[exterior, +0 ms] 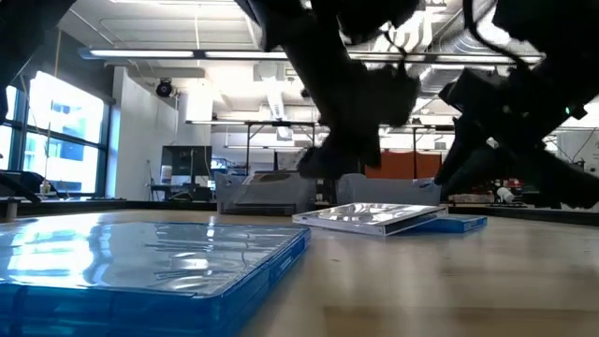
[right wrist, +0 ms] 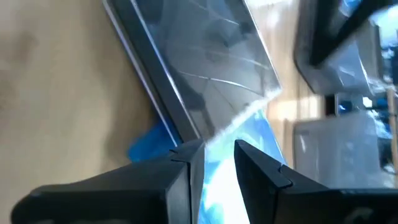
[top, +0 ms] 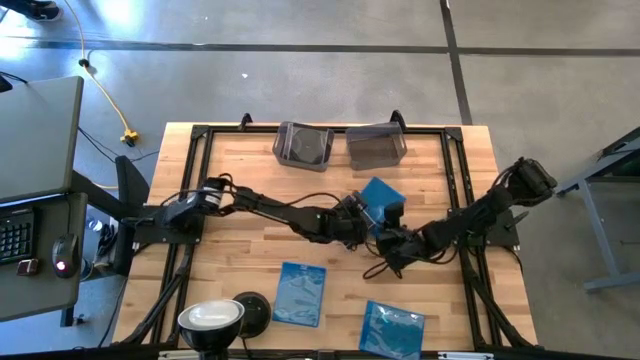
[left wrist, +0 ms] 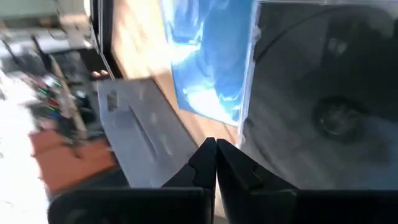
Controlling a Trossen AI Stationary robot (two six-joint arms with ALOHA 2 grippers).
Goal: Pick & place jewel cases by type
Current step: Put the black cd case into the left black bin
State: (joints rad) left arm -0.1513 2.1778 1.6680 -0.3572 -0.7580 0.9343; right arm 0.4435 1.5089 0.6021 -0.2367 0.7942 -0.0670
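High view: two smoky bins (top: pixel 304 145) sit at twelve o'clock, contents unclear; blue jewel cases lie loose at six (top: pixel 300 293) and five o'clock (top: pixel 392 329); a third blue case (top: pixel 381 196) is at centre, where both grippers meet. Low view: a clear case (exterior: pixel 374 216) rests on it. Left wrist view: left gripper (left wrist: pixel 216 151) shut, empty. Right wrist view: right gripper (right wrist: pixel 216 155) is above the blue case. Most sorting seems left

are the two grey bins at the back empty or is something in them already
Left bin holds something dark, apparently a case. Right bin: cannot tell; nothing distinct shows through its smoky walls.
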